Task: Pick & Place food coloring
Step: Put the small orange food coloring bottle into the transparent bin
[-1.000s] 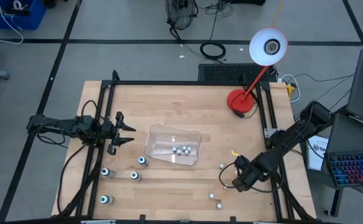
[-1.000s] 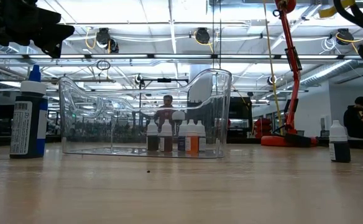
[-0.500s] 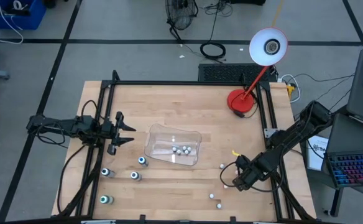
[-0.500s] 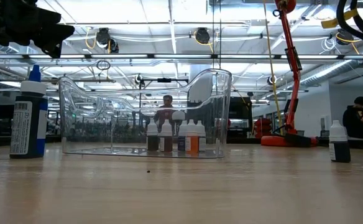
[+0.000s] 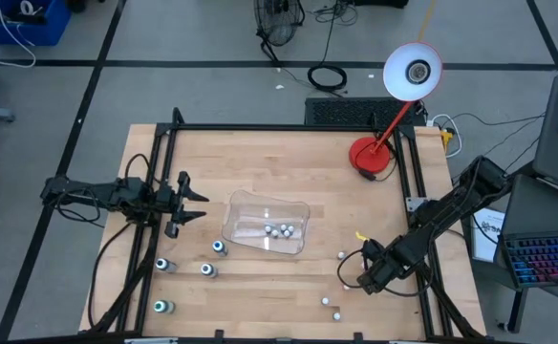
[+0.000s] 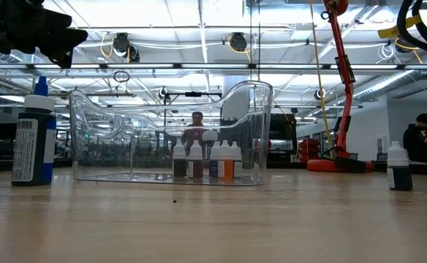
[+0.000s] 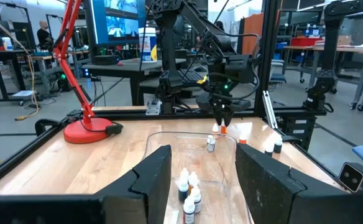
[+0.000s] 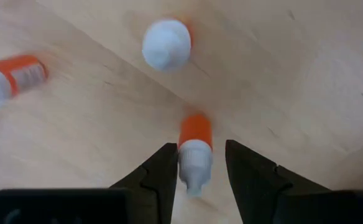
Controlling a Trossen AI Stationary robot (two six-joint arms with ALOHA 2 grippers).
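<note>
High view: overhead, looking straight down on the whole table (image 5: 289,172) and floor around it. Low view: at table-top height, level across the table (image 6: 213,226) into the room, close to the clear tray (image 6: 171,135). Left wrist view: looks across the same tray (image 7: 191,140) toward the right arm. Right wrist view: close above bare tabletop.

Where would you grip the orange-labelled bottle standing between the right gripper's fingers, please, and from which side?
Probably across its orange-labelled body, from straight above. The bottle stands upright on the table, in the gap of the open right gripper, so each finger closes on a long side; its white cap end looks narrower, likely a poorer hold.
</note>
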